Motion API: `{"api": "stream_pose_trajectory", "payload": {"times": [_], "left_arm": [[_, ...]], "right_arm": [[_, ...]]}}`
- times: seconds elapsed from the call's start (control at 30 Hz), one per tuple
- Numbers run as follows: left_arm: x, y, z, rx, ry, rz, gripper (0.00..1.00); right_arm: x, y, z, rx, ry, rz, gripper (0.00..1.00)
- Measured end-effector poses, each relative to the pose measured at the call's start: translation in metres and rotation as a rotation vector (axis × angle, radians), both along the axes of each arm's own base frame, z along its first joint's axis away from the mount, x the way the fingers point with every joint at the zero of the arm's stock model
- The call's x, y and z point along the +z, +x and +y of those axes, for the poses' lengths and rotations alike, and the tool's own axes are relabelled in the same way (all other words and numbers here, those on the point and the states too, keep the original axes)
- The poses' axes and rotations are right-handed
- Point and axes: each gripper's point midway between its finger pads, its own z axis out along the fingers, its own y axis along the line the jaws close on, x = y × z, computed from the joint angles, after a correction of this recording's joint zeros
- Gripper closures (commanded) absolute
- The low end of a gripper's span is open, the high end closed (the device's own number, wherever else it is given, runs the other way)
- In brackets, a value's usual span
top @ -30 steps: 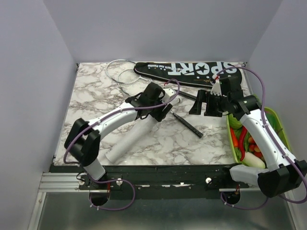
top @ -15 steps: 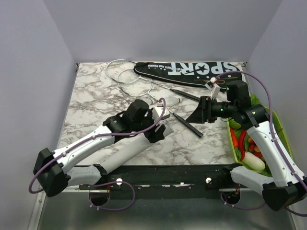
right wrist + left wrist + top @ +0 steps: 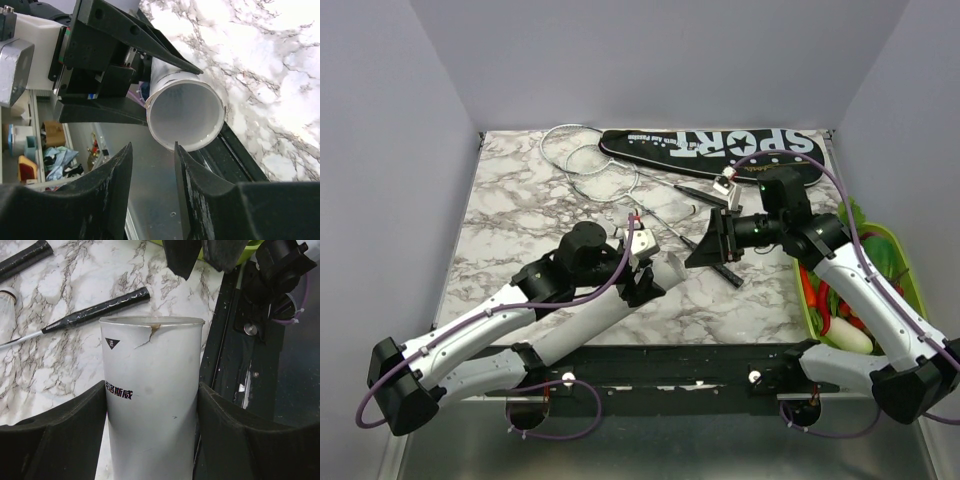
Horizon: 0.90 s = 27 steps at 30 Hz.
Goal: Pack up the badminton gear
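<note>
Held well above the table, left gripper [image 3: 642, 268] clamps white tube [image 3: 150, 390]; right gripper [image 3: 708, 240], spread, faces its mouth.

Your top external camera sits high behind the arm bases. It looks down and forward over the whole marble table [image 3: 520, 200] from well back, with both arms in frame.

Your left wrist camera sits close behind the left gripper [image 3: 150, 440]. It faces along the white tube [image 3: 150, 390] toward the table's right side, with the near rail down its right edge.

Your right wrist camera looks past the right gripper [image 3: 152, 200] straight into that tube's open mouth at close range, facing the near edge.

All three views share the tube. The overhead and left wrist views also share a black racket grip [image 3: 95, 312].
</note>
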Motion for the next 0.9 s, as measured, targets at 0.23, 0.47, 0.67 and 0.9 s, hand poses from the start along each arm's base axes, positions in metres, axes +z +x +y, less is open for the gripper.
{"api": "stream_pose_trajectory", "payload": {"times": [0.23,0.47,0.67,0.9], "left_arm": [[0.006,-0.001,0.001,0.003,-0.023,-0.009,1.00],[0.008,-0.001,0.000,0.006,-0.034,-0.009,1.00],[0.009,0.000,-0.001,0.007,-0.037,-0.008,1.00],[0.010,0.000,-0.001,0.008,-0.040,-0.009,1.00]], "right_arm": [[-0.003,-0.001,0.013,0.026,0.007,0.033,0.56],[-0.005,-0.003,0.021,0.043,0.011,0.052,0.59],[-0.005,-0.005,0.027,0.059,0.017,0.067,0.63],[-0.009,-0.006,0.031,0.074,0.013,0.083,0.77]]}}
